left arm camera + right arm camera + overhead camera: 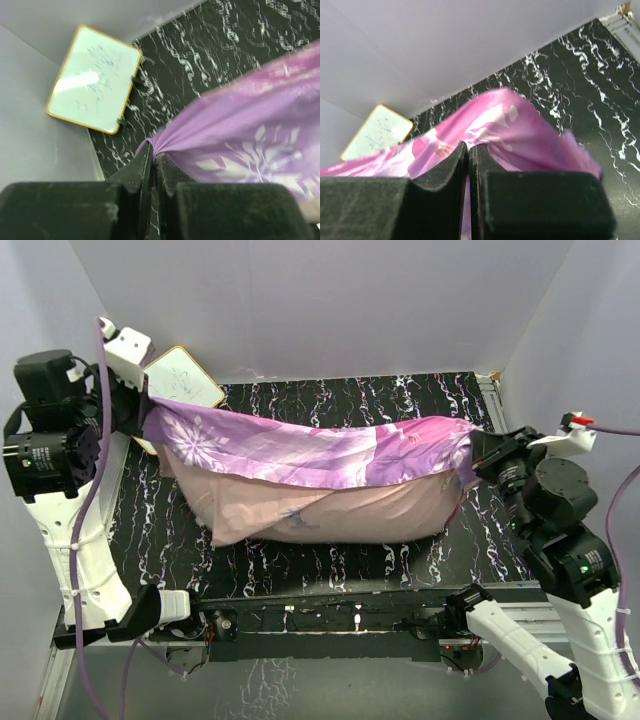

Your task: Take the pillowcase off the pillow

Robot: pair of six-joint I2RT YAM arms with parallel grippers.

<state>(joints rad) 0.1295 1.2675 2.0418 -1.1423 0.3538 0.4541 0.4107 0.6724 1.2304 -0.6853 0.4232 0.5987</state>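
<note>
The pillowcase [300, 450] hangs stretched between my two grippers above the black marbled table [340, 400]. Its purple-pink printed outside forms a taut upper band. Below it a bulging pale pink part [330, 512] rests on the table. The white pillow itself is hidden; I cannot see it under the fabric. My left gripper [148, 400] is shut on the pillowcase's left corner, seen bunched between the jaws in the left wrist view [154, 150]. My right gripper [475, 450] is shut on the right corner, with pink fabric [510, 125] pinched at the fingertips [468, 146].
A framed whiteboard [185, 378] leans at the back left corner; it also shows in the left wrist view [92, 80] and the right wrist view [375, 132]. White walls enclose the table on three sides. A metal rail [330, 618] runs along the near edge.
</note>
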